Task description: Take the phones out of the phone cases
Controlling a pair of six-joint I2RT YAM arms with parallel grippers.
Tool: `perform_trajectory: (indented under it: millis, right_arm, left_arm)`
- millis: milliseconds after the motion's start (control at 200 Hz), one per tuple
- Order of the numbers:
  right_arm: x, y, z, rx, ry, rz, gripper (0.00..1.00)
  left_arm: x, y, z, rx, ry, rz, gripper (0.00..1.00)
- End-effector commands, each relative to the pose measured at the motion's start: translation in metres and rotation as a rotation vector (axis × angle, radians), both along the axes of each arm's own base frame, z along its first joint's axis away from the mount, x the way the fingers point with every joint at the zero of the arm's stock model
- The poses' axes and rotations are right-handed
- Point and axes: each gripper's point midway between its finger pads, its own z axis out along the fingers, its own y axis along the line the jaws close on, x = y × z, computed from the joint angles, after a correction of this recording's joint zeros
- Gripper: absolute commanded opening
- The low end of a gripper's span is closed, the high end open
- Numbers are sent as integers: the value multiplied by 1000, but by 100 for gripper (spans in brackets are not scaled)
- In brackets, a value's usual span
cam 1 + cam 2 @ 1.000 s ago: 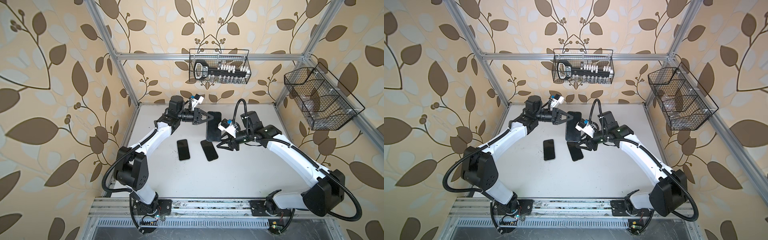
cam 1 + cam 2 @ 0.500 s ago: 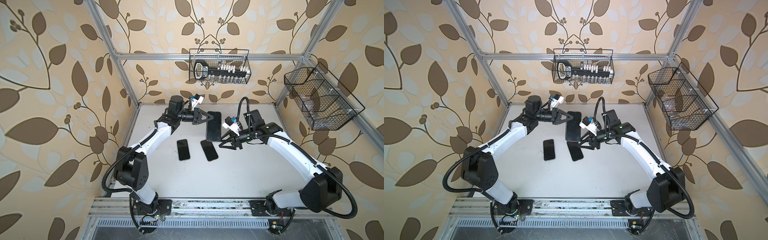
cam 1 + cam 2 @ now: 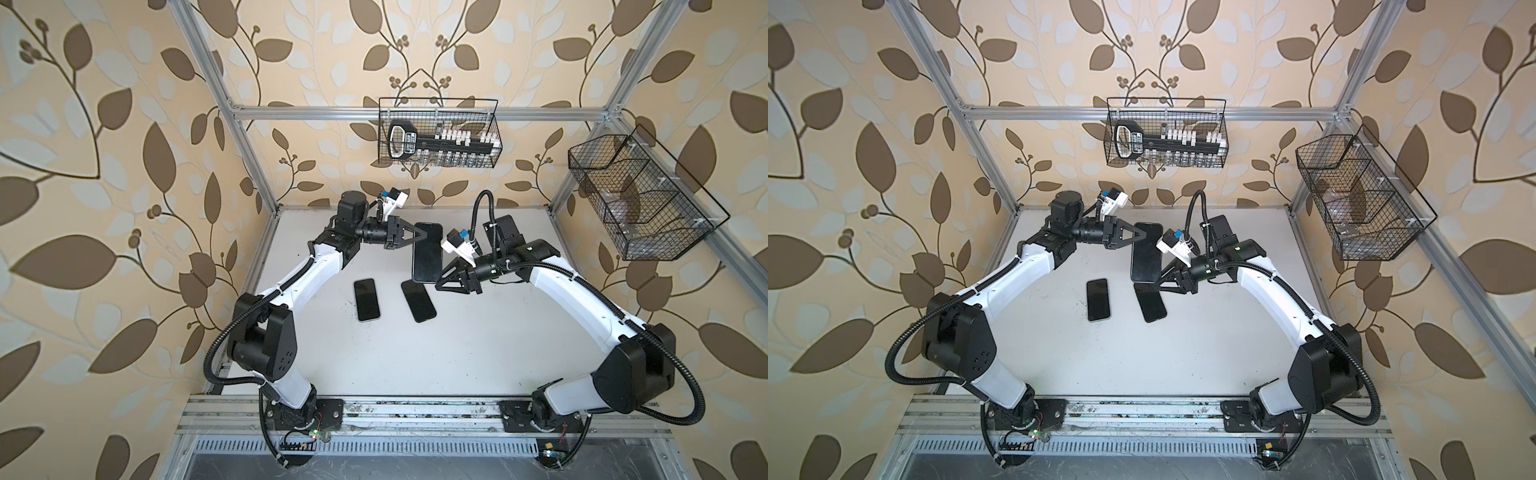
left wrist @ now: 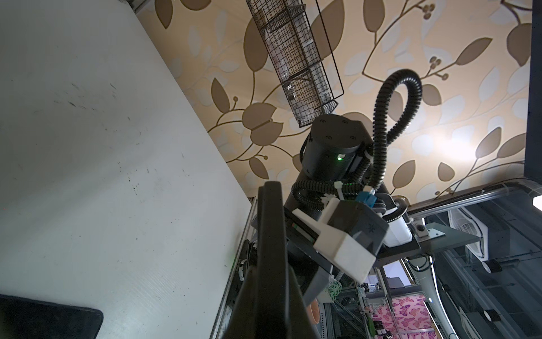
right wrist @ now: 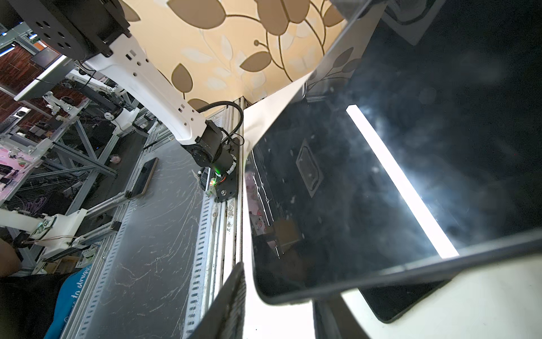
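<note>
- Above the far middle of the worktop point(image 3: 457, 353), the left claw point(image 3: 423, 236) is clamping shut on the phone point(image 3: 427, 257) at its 11 o'clock edge and holding it clear of the surface.
- The right claw point(image 3: 441, 279) has been coming in from 3 o'clock with its jaws narrowing. They are now straddling the phone's 5 o'clock corner, open and not yet pinching.
- The phone case is looking too dark to tell apart from the phone.
- Two spare handsets point(image 3: 367, 299) are lying flat toward 7 o'clock of the held phone.
- Judging by this, the second grip is forming and the peeling apart is only about to begin.
</note>
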Motion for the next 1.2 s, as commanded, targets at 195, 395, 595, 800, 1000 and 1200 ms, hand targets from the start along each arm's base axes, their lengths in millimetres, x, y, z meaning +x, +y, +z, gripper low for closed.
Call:
perform_trajectory:
  millis: [195, 395, 595, 800, 1000, 1200]
  right_arm:
    - [0, 3, 9, 24, -16, 34, 20]
    - [0, 3, 9, 28, -16, 38, 16]
    - [-1, 3, 12, 38, -19, 43, 24]
    - [-1, 4, 16, 50, -17, 52, 24]
    - [-1, 5, 14, 53, -1, 61, 21]
    - [-1, 6, 18, 67, -1, 68, 26]
  left_arm:
    - [-22, 3, 43, -57, -147, -50, 0]
    - [-22, 2, 44, -60, -146, -50, 0]
    - [-22, 2, 45, -64, -150, -51, 0]
    - [-24, 1, 45, -65, -153, -56, 0]
    - [-25, 0, 45, -66, -156, -60, 0]
    - [-26, -1, 43, -66, -157, -63, 0]
